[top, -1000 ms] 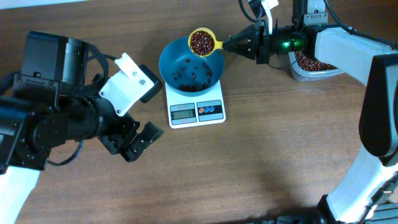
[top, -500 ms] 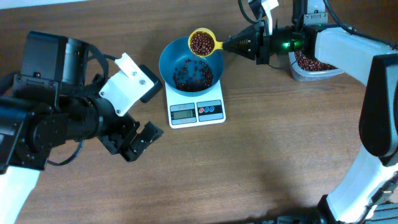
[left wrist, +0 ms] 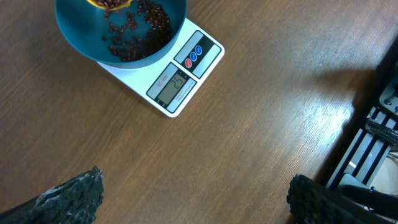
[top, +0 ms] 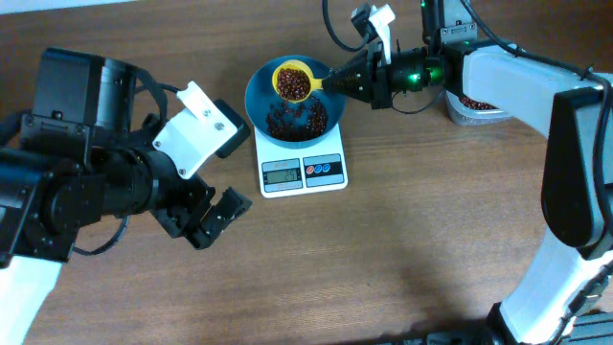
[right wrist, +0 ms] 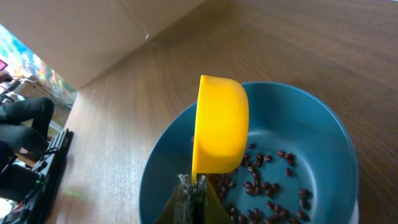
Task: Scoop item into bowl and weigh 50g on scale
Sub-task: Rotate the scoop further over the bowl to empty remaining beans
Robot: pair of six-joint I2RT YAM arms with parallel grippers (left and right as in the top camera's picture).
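Change: scoop (top: 293, 80) moved from bowl (top: 252, 98) rim to centre, tipped to pour beans (top: 303, 118);
Right gripper (top: 331, 81): clenched on scoop handle;
Left gripper (top: 213, 218): released, idle lower left.

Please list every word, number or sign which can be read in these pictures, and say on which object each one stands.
Little text can be read with certainty.
Display of the scale: dark digits show 25.
Red and blue buttons: small marks, too small to read.
Blue bowl and yellow scoop: no text visible.
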